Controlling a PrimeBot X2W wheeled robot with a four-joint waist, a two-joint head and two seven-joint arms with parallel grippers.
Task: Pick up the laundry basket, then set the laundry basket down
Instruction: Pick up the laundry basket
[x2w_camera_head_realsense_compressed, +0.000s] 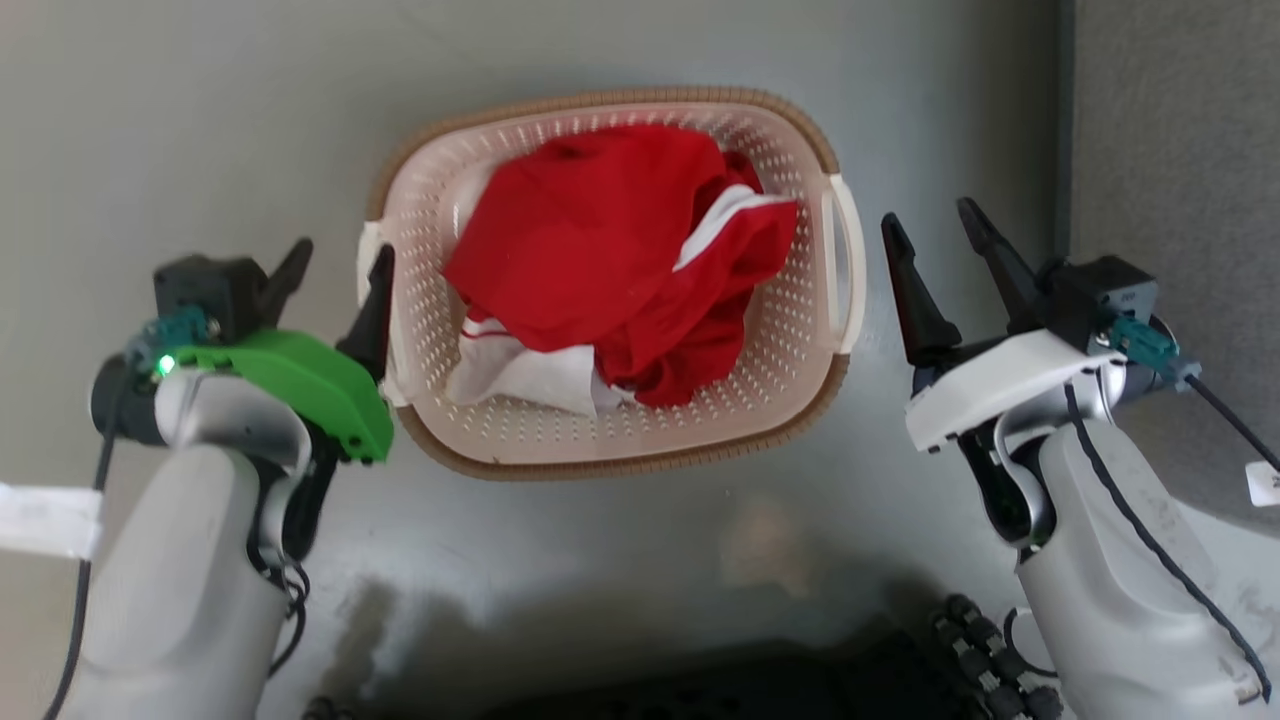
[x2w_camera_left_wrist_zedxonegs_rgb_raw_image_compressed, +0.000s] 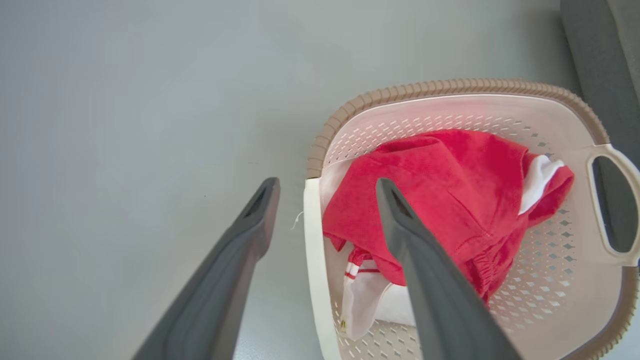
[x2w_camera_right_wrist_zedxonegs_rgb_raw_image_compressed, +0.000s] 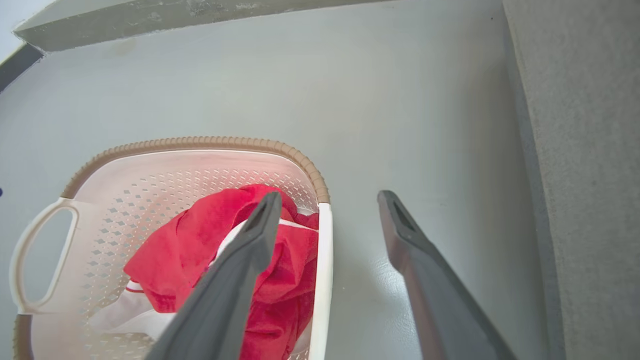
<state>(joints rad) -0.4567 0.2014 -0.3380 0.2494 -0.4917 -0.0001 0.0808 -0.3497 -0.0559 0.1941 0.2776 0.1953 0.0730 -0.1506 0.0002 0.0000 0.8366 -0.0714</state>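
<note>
— Grey floor (x2w_camera_head_realsense_compressed: 200, 120) on every side of it; is the laundry basket (x2w_camera_head_realsense_compressed: 600, 468) up yet?
— Not by my reckoning; it sits on the floor between the two arms, red and white clothes (x2w_camera_head_realsense_compressed: 600, 250) heaped inside; neither the lift nor the set-down looks done.
— Left side first, then?
— The left claw (x2w_camera_head_realsense_compressed: 343, 255) is spread wide and holds nothing; it straddles the white left handle (x2w_camera_head_realsense_compressed: 368, 240), one finger outside the wall, the other over the clothes; whether it touches the handle I cannot tell.
— And the right?
— The right claw (x2w_camera_head_realsense_compressed: 935, 228) is spread as wide, also empty; from the head it stands just right of the white right handle (x2w_camera_head_realsense_compressed: 845, 265), a strip of floor between; from its own wrist that handle falls between the fingers, so I judge it hangs above.
— What's left?
— Closing on both handles; the lift; the set-down.
</note>
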